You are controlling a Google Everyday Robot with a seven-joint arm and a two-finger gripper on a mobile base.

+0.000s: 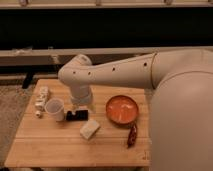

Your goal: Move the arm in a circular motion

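Wooden slatted table (55, 147), light finish. It carried:
- a white cup (55, 108), left of centre
- small white pieces (41, 99) clustered near the left edge
- an orange bowl (122, 109), right of centre
- a pale rectangular block (89, 129) toward the front
- a dark red elongated item (132, 135) near the right edge

A dark block lay on the tabletop, just beside the cup.

Edge-cropped arm (125, 72), tool (77, 115) half hidden beneath
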